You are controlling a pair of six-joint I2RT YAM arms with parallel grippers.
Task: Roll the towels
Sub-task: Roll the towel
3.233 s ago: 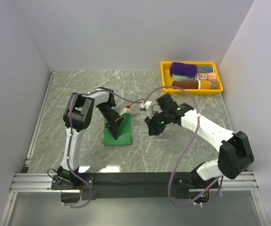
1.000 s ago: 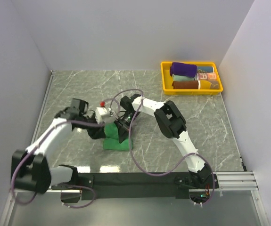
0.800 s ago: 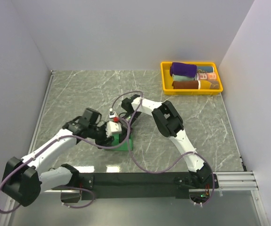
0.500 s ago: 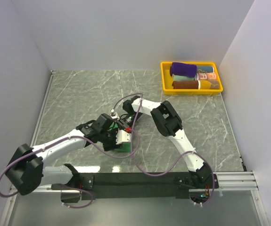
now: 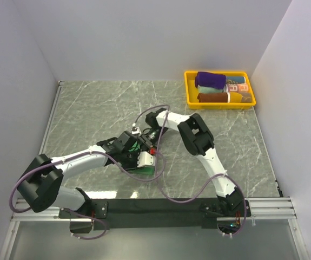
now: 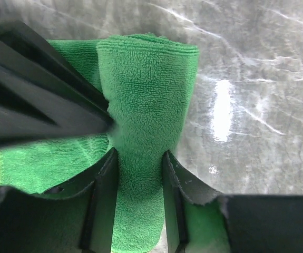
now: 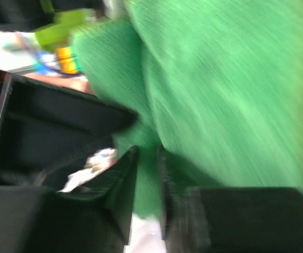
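The green towel [image 5: 149,171] lies partly folded on the marble table, mostly hidden under both grippers in the top view. In the left wrist view a thick rolled fold of the green towel [image 6: 146,95] runs between my left gripper's [image 6: 139,176] fingers, which are shut on it. My left gripper [image 5: 139,155] sits over the towel. My right gripper [image 5: 145,139] meets it from the far side. In the blurred right wrist view its fingers [image 7: 126,184] stand close together, with the green towel [image 7: 220,89] pinched in the narrow gap. A rolled dark purple towel [image 5: 210,80] lies in the tray.
A yellow tray [image 5: 188,89] stands at the back right with several rolled towels in it. Grey walls enclose the table on the left, back and right. Purple cables loop from both arms over the table's middle.
My left arm has turned over the green towel and closed on its fold. My right gripper has moved to the towel's far edge.
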